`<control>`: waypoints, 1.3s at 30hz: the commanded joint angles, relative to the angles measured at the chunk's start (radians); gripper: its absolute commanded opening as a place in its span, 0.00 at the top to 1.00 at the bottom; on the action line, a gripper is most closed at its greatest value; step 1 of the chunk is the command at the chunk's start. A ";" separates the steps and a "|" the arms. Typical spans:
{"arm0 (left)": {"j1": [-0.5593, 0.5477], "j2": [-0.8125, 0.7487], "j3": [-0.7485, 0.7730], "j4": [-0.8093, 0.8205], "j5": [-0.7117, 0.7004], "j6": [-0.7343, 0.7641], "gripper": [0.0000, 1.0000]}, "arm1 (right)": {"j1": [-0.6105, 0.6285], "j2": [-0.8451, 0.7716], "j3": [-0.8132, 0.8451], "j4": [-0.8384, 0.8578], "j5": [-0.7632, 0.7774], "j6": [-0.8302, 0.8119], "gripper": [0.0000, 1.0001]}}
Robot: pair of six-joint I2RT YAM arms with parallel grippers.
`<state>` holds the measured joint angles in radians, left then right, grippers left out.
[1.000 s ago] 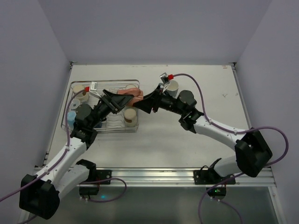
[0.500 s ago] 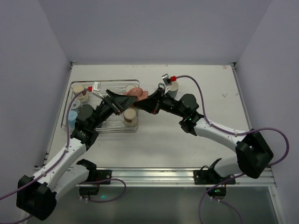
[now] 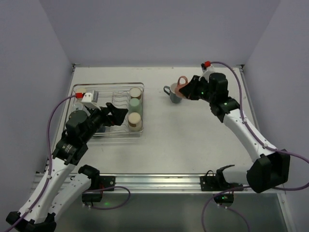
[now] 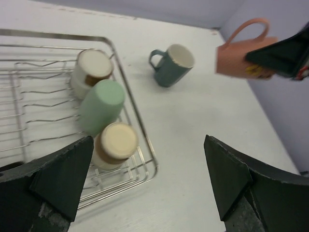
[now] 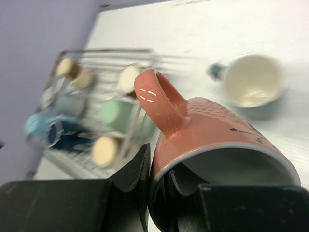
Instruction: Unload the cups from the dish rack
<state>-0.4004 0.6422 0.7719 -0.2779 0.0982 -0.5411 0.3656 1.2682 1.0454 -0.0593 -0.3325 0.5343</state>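
The silver wire dish rack (image 3: 142,129) stands at the left. Along its right side lie a beige tumbler (image 3: 136,92), a pale green tumbler (image 3: 134,103) and a second beige tumbler (image 3: 134,120). The left wrist view shows the same row (image 4: 101,106). My right gripper (image 3: 189,92) is shut on the rim of the salmon pink mug (image 3: 182,87), one finger inside it (image 5: 217,130), held tilted in the air by the grey-teal mug (image 3: 172,92) that stands on the table. My left gripper (image 3: 118,116) is open and empty above the rack's near right part (image 4: 149,179).
A light blue mug (image 5: 36,124) and a navy mug (image 5: 67,137) lie in the rack's left part, blurred. Another beige tumbler (image 3: 81,92) sits at the rack's far left corner. Grey side walls bound the table.
My right arm has swung away from the rack to the right, carrying the pink mug to the grey-teal mug. My left arm has pulled back toward the left and its gripper is clear of the mug.
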 commanded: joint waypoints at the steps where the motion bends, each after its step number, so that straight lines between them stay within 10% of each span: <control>1: 0.003 -0.022 -0.026 -0.168 -0.159 0.177 0.00 | -0.102 0.057 0.219 -0.330 0.220 -0.207 1.00; 26: 0.012 -0.027 -0.092 -0.139 -0.271 0.233 0.00 | -0.202 0.781 0.737 -0.586 0.339 -0.306 0.99; 31: 0.012 -0.007 -0.077 -0.176 -0.357 0.208 0.00 | -0.201 0.749 0.719 -0.570 0.339 -0.303 0.59; 39: 0.012 0.020 -0.053 -0.248 -0.508 0.141 0.00 | -0.200 0.613 0.638 -0.507 0.256 -0.269 0.45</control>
<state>-0.3939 0.6571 0.6769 -0.4980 -0.3000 -0.3580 0.1635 2.0121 1.7050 -0.6125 -0.0204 0.2497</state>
